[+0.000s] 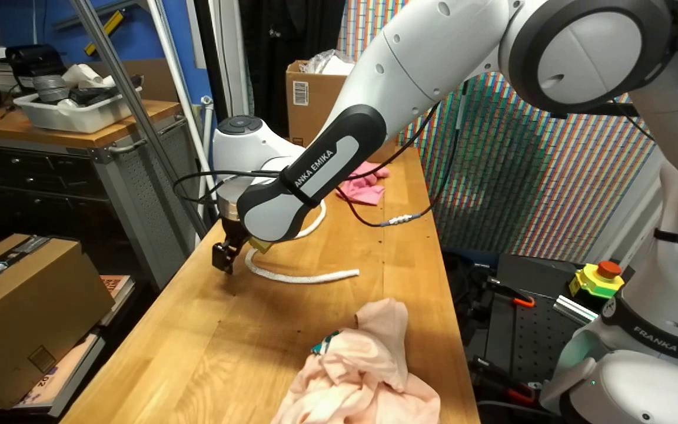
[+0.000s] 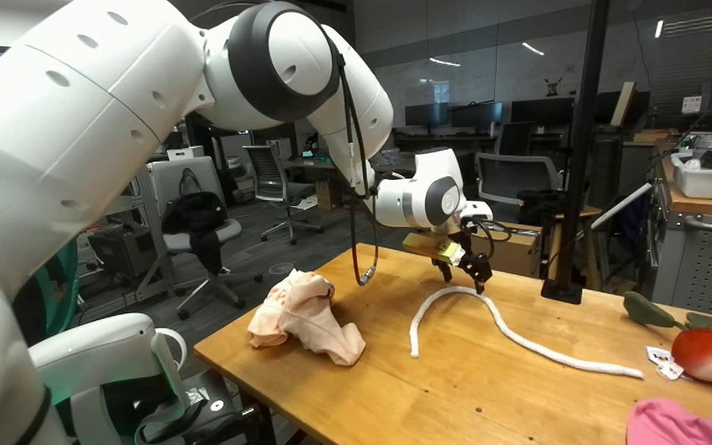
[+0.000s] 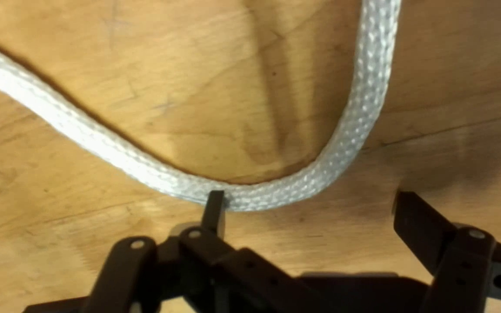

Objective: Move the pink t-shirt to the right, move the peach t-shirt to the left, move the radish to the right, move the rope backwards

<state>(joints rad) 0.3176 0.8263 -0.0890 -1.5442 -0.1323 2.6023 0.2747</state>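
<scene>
Peach t-shirt (image 2: 306, 318): Lay rumpled beside the left edge of the table (image 2: 504, 395), its leftward move judged complete.

Gripper (image 2: 463, 281): Hung spread and low near the far edge, holding nothing; in the wrist view one fingertip (image 3: 215, 202) overlapped the white rope (image 3: 268, 196), the other sat clear over bare wood. Whether the first made contact could not be told.

White rope: Curved mid-table, its bend toward the far edge, its left end pointing toward the robot-side edge. Its relocation appeared to be the step in hand. The next move seemed to call for easing the gripper forward until a stretch of rope lay between both fingertips, then pinching and drawing it backwards; which edge that meant was unclear.

Radish (image 2: 709, 354): Rested beyond the rope's right end, leaves by the far edge, seemingly in place.

Pink t-shirt (image 2: 683, 426): Lay at right, closer to the robot-side edge, its turn likely finished.
</scene>
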